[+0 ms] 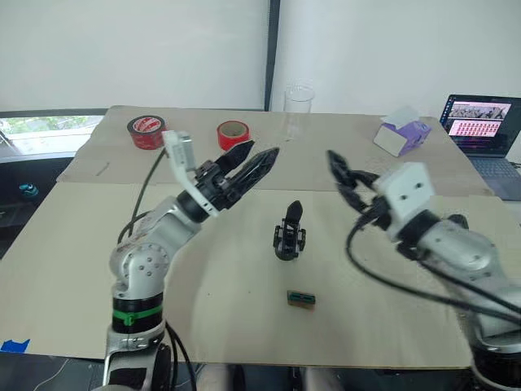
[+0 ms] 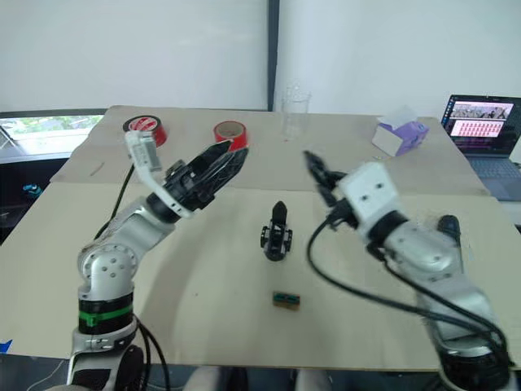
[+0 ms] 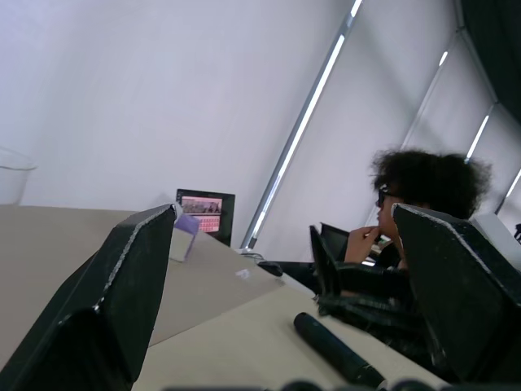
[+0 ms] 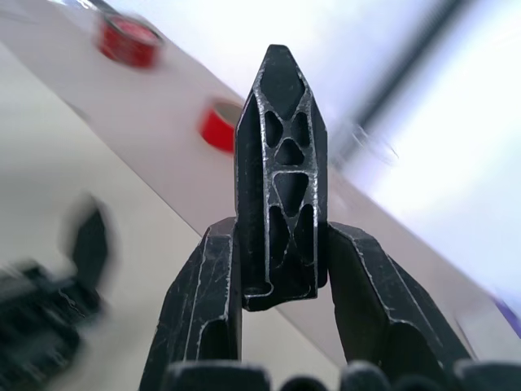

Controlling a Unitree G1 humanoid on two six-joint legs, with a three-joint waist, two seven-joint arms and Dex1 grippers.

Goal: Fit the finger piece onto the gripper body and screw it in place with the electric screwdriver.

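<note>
On the near part of the worktop [image 1: 65, 269] lies a small green-brown block [image 1: 300, 299]. A little farther, near the middle, stands the gripper body [image 1: 288, 232], upright, with its black pointed finger turned up and away; nothing touches it.

The right pincer [image 4: 281, 244] is raised above the worktop, to the right of the gripper body and apart from it. It is pinching the finger piece [image 4: 281, 171] between its two fingers [image 4: 203, 309]; the wedge stands up from them with its pointed end outward.

The left pincer [image 1: 252, 163] is raised to the left of the gripper body, pointing to the far right. In the left wrist view its fingers [image 3: 122, 285] are spread, with nothing between them. This same view shows the electric screwdriver [image 3: 338, 350] lying flat on the worktop at the right side.

At the far edge there are two red tape rolls [image 1: 146, 130], a clear plastic cup [image 1: 299, 102], a purple and white box [image 1: 402, 135] and an open laptop [image 1: 482, 122] at the far right. A person with glasses [image 3: 415, 208] sits beyond the right side.
</note>
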